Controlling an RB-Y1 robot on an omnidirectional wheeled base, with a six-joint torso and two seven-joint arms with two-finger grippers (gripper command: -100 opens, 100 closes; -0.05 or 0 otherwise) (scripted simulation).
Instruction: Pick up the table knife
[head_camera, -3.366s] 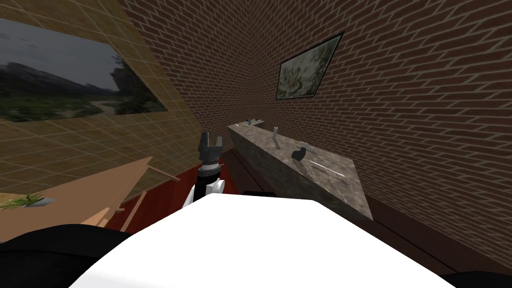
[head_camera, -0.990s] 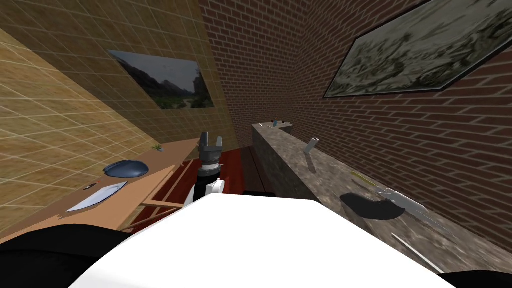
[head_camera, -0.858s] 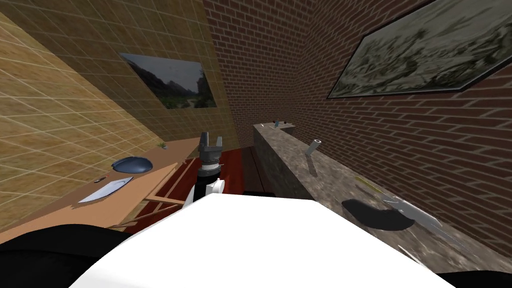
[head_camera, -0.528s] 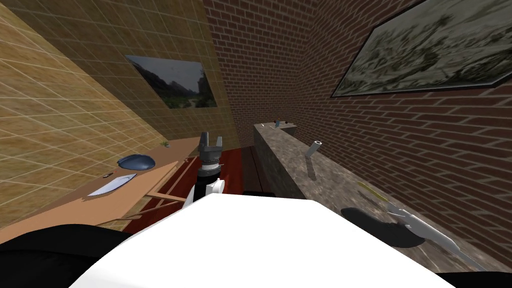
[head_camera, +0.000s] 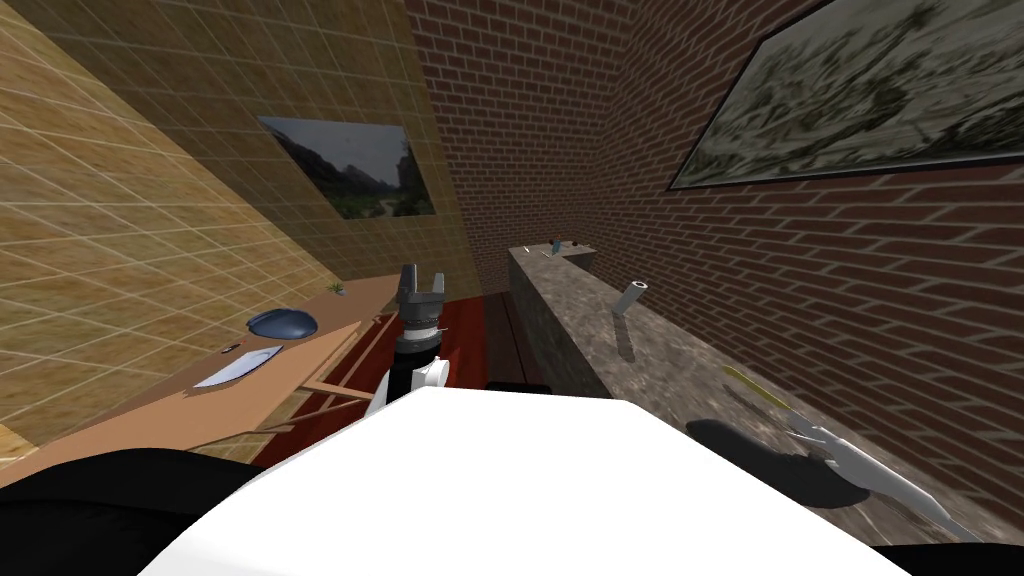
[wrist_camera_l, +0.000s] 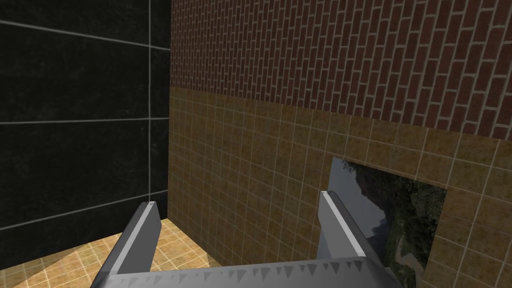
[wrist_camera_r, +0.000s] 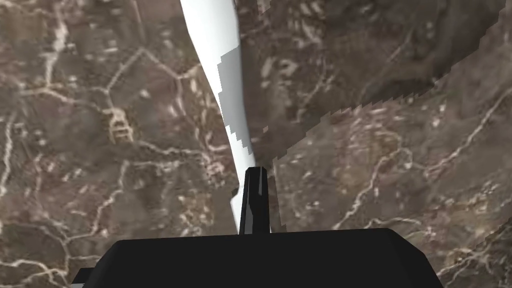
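Observation:
The table knife (wrist_camera_r: 215, 50), plain white, lies on the brown veined counter (wrist_camera_r: 100, 125). My right gripper (wrist_camera_r: 256, 172) points down at it, its two dark fingers pressed together at the knife's narrow neck. In the head view the knife (head_camera: 880, 478) lies near the counter's (head_camera: 600, 320) close right end. The right gripper (head_camera: 812, 437) is at the knife's nearer end, beside a dark shadow. My left gripper (head_camera: 421, 285) is raised in front of my chest, away from the counter. In its wrist view the left gripper (wrist_camera_l: 239, 200) is open with nothing between the fingers.
A grey cylinder (head_camera: 630, 297) stands farther along the counter, and a thin yellow-green thing (head_camera: 748, 383) lies just beyond the knife. Small items (head_camera: 555, 246) sit at the far end. To the left, a wooden table (head_camera: 250, 410) bears a blue bowl (head_camera: 281, 323) and a white blade (head_camera: 238, 368). A brick wall backs the counter.
My head view has shifted a little along the counter, so the knife and its shadow sit lower and further right. The right gripper's fingers have closed. The left arm has not moved.

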